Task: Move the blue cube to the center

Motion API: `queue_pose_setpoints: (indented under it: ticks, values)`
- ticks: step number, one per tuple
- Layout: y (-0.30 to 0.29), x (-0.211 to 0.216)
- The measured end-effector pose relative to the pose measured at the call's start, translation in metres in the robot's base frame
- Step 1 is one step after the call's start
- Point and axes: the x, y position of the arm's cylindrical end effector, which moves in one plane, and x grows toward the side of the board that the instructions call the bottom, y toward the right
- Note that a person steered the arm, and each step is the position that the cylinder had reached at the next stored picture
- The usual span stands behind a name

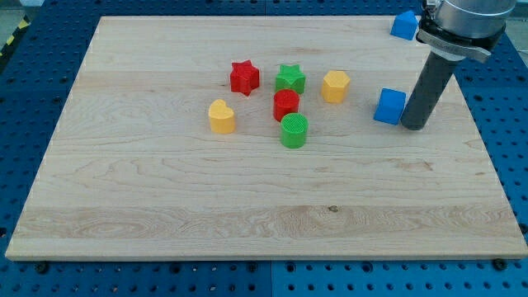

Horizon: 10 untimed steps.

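The blue cube (pixel 390 106) sits on the wooden board (pixel 165 206) at the view's right, a little above mid-height. My tip (pixel 414 126) rests on the board just right of the cube, touching or nearly touching its right side. The dark rod rises from there toward the view's top right.
A cluster left of the cube holds a yellow hexagonal block (pixel 335 86), a green star (pixel 289 79), a red star (pixel 244 77), a red block (pixel 285 105), a green cylinder (pixel 294 130) and a yellow heart-like block (pixel 221 116). A second blue block (pixel 403 25) lies at the board's top right corner.
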Motion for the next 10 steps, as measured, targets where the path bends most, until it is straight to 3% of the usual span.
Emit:
queue_pose_setpoints:
  ticks: [1, 2, 3, 4, 6, 7, 8, 10]
  values:
    - [0.028, -0.038]
    - [0.000, -0.060]
    - [-0.042, -0.054]
    - [-0.043, -0.032]
    - [-0.043, 0.052]
    - [0.004, 0.056]
    - [0.035, 0.097]
    - [-0.008, 0.100]
